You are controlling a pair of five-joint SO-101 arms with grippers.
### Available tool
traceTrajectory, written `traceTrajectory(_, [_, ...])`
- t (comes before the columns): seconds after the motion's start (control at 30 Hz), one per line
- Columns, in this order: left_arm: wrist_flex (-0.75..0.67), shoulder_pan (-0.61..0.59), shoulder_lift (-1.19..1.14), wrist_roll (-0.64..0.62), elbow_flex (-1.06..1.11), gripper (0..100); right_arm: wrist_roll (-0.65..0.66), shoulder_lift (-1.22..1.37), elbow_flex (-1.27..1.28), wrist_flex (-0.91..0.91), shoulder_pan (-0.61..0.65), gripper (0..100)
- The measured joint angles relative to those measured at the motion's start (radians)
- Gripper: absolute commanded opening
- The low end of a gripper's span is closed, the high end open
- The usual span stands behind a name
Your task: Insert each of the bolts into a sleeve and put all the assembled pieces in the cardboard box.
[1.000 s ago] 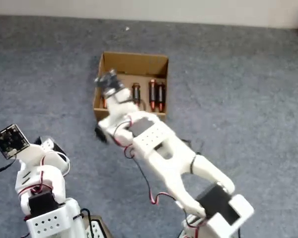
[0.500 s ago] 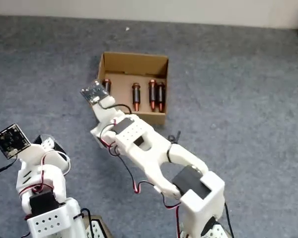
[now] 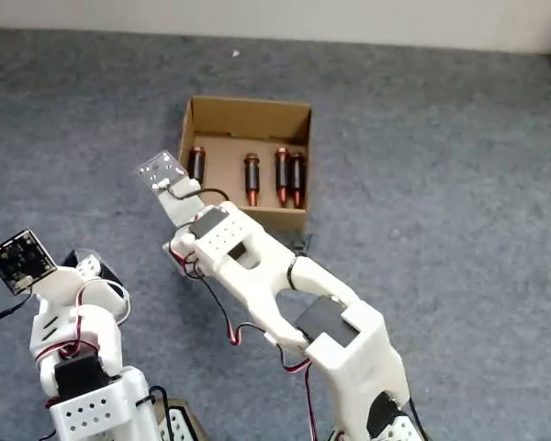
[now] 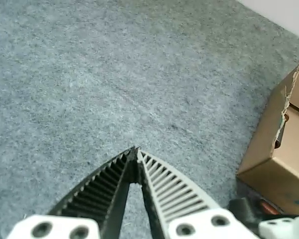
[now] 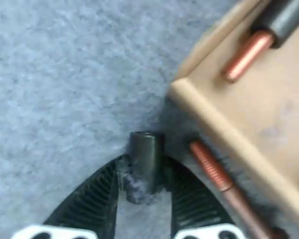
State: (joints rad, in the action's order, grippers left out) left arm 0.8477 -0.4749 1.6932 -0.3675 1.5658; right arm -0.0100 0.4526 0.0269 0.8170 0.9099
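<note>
One sleeve (image 5: 145,144) lies between the open right pincer (image 5: 143,160); closing could knock the neighbouring bolt (image 5: 214,172) under the box (image 5: 204,112). The left pincer (image 4: 137,152) is closed and empty.

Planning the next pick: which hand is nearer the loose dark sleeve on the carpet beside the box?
Right. The right hand straddles the sleeve, one finger on each side. The left hand is over bare carpet, farther off.

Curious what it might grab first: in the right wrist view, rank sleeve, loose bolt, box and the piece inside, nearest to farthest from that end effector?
1. Sleeve, between the right end effector's open fingers.
2. Loose bolt, on the carpet beside the sleeve.
3. Box, its corner just past the bolt.
4. Piece inside the box, farthest.
</note>
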Motion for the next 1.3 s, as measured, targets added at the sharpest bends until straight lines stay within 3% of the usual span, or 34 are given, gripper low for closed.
traceTrajectory(0.23, [0.000,0.000,0.000,0.000,0.012,1,0.000,-0.012,-0.095,0.249,0.005,0.4])
traceTrajectory(0.47, [0.000,0.000,0.000,0.002,0.012,1,0.000,-0.279,-0.091,0.419,-0.077,0.4])
traceTrajectory(0.73, [0.000,0.000,0.000,0.011,0.012,1,0.000,-0.637,0.201,0.448,-0.123,0.4])
traceTrajectory(1.0, [0.000,0.000,0.000,0.319,0.012,1,-0.061,-0.967,0.450,0.450,-0.293,0.4])
traceTrajectory(1.17, [0.002,0.028,0.000,0.361,0.012,6,-0.089,-1.065,0.569,0.450,-0.437,0.4])
traceTrajectory(1.3, [0.083,0.103,0.000,0.416,-0.035,7,-0.095,-1.103,0.686,0.387,-0.557,0.4])
